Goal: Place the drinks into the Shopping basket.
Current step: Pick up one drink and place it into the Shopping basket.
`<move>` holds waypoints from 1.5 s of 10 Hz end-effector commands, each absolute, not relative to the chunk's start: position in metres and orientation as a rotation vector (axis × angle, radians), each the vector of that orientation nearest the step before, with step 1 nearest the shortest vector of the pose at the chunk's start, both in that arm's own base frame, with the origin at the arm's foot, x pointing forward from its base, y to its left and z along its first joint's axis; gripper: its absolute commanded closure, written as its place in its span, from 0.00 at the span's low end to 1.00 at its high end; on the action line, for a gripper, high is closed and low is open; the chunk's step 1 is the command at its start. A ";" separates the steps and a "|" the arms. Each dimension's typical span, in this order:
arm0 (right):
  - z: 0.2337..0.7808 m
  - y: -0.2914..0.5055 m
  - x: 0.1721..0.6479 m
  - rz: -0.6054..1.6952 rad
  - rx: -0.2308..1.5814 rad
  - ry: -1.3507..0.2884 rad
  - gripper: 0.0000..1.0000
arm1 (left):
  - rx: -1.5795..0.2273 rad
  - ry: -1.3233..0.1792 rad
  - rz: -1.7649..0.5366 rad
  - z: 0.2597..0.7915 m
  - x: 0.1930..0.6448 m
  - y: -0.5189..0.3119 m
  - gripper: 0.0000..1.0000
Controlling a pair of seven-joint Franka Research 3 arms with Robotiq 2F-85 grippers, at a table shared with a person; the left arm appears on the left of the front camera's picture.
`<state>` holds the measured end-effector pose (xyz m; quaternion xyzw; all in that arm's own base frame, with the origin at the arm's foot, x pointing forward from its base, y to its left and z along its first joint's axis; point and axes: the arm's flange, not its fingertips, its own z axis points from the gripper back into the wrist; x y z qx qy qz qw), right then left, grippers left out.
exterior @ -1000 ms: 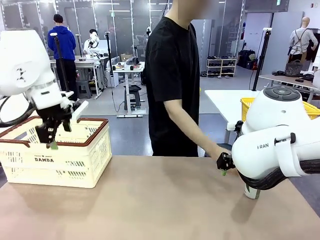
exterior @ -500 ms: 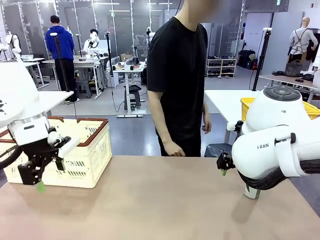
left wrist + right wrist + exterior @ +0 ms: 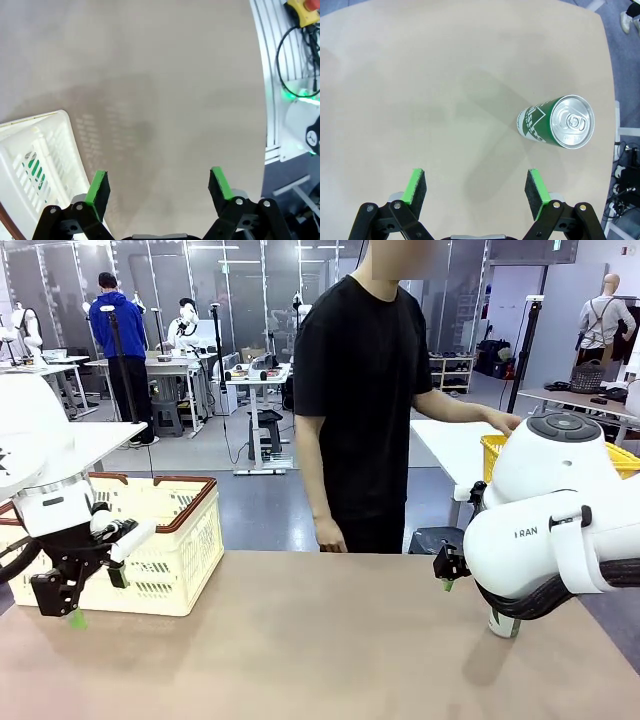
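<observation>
A green drink can (image 3: 560, 122) with white markings stands upright on the table, just past my right gripper's (image 3: 476, 186) right-hand finger and clear of it. That gripper is open and empty. In the front view the can's base (image 3: 503, 625) peeks out under my right arm, whose gripper (image 3: 447, 583) points down near the far right edge. The cream Shopping basket (image 3: 150, 550) with a brown-red rim stands at the table's left. My left gripper (image 3: 95, 597) hangs open and empty low in front of it. The basket's corner (image 3: 45, 145) lies left of my left gripper (image 3: 158, 185), and something green shows through the lattice.
A person in a black shirt stands at the far side, one hand (image 3: 503, 421) reaching to a yellow basket (image 3: 494, 450) on the table behind. The tabletop (image 3: 320, 640) between my arms is bare. Its edge (image 3: 262, 100) runs along the right of the left wrist view.
My left arm has come down from above the Shopping basket to low in front of it. The person's hand left the table near the can and now reaches toward the yellow basket.
</observation>
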<state>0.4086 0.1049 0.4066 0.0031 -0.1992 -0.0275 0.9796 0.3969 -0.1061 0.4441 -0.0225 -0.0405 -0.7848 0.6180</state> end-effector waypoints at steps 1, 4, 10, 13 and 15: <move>0.411 0.109 0.400 -0.074 -0.015 -0.426 0.00 | -0.043 -0.096 -1.794 0.447 0.395 -0.110 0.00; 0.441 0.092 0.406 -0.075 -0.115 -0.510 0.00 | -0.043 -0.096 -1.794 0.447 0.395 -0.110 0.00; 0.451 0.030 0.438 0.084 -0.039 -0.405 0.00 | -0.043 -0.096 -1.794 0.447 0.395 -0.110 0.00; 0.439 0.014 0.452 0.097 0.000 -0.373 0.00 | -0.043 -0.096 -1.794 0.447 0.395 -0.110 0.00; 0.434 0.009 0.461 0.107 0.019 -0.341 0.00 | -0.043 -0.096 -1.794 0.447 0.395 -0.110 0.00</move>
